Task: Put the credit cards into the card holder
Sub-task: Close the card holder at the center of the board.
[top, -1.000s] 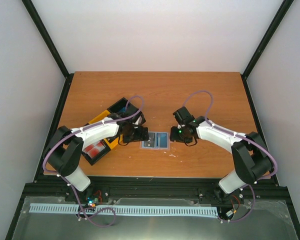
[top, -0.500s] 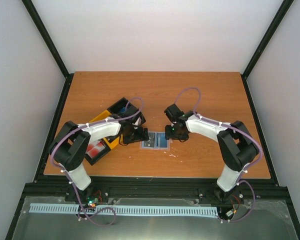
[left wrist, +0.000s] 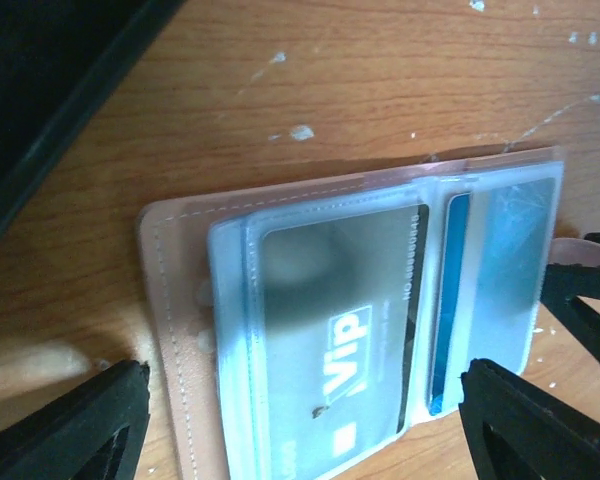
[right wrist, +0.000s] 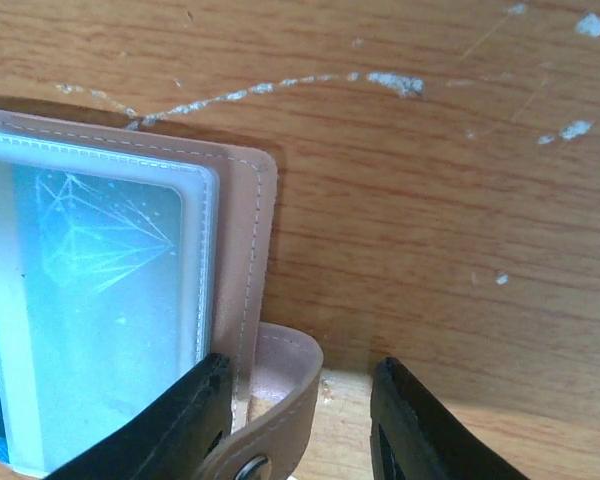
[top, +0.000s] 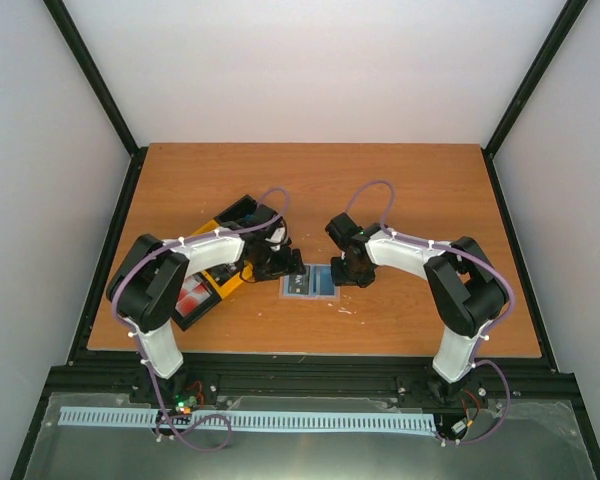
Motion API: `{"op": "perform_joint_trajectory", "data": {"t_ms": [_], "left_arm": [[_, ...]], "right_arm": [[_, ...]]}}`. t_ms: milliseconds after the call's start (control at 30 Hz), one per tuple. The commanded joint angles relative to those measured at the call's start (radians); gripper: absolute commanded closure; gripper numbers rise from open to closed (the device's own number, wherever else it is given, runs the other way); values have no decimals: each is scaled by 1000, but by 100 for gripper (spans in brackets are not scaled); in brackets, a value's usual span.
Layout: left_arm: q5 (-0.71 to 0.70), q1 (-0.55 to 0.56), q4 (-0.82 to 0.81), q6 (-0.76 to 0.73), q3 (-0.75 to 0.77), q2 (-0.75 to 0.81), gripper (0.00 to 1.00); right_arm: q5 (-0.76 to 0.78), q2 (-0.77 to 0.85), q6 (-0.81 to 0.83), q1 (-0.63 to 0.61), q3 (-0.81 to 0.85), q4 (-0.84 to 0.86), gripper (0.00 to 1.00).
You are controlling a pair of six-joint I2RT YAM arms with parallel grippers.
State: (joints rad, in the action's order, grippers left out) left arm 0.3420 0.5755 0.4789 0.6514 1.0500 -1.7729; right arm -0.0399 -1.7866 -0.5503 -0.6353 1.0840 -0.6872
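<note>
The holder [top: 310, 283] lies open and flat near the middle of the worktop's [top: 400, 190] near edge, with one of our grippers at each end of it. The left gripper [left wrist: 300, 400] has its jaws wide apart. One finger is off the holder's left edge, the other is by its right leaf, and it grips nothing. The right gripper [right wrist: 300, 385] is also spread, its fingers straddling the snap tab [right wrist: 275, 395] on the holder's right side without pinching it.

In the sleeves we see a dark VIP card [left wrist: 335, 300] on the left leaf and a light-blue card [right wrist: 90, 310] on the right leaf. A blue edge [left wrist: 448, 300] shows at the fold, and we cannot tell whether that one is fully seated.

We judge the step in hand to be gripping the tab and turning the left sleeve over while the holder is kept from sliding. To do that well, we should keep the right leaf steady and turn the left one about the fold. We should also come in low and close the right gripper on the tab to hold the holder.

The tray [top: 225, 287] sits toward the left edge, just beside our left wrist, so that arm has little room to swing. Something red [top: 190, 297] lies in its near bin, probably a card not yet fetched. Our grippers are close together across the holder and could clash.
</note>
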Motion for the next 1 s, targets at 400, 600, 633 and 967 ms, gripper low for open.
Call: {"op": "perform_joint_trajectory", "data": {"t_ms": [400,600,633,967], "left_arm": [[334,-54,-137,-54,12,-66,21],[444,-55,-169,-114,11,-38,27],[456,-54,-170,-119,12,-37,27],[619,-54,-190,-174,36,-56,28]], "right_arm": [[-62,-39,-18,-7,-26,31,63],[-18,-19,-40,-7,-30,42,64],[-11,-15,-46,-7,-29,44,65],[2,-4,-64,-7,-25,68,65]]}}
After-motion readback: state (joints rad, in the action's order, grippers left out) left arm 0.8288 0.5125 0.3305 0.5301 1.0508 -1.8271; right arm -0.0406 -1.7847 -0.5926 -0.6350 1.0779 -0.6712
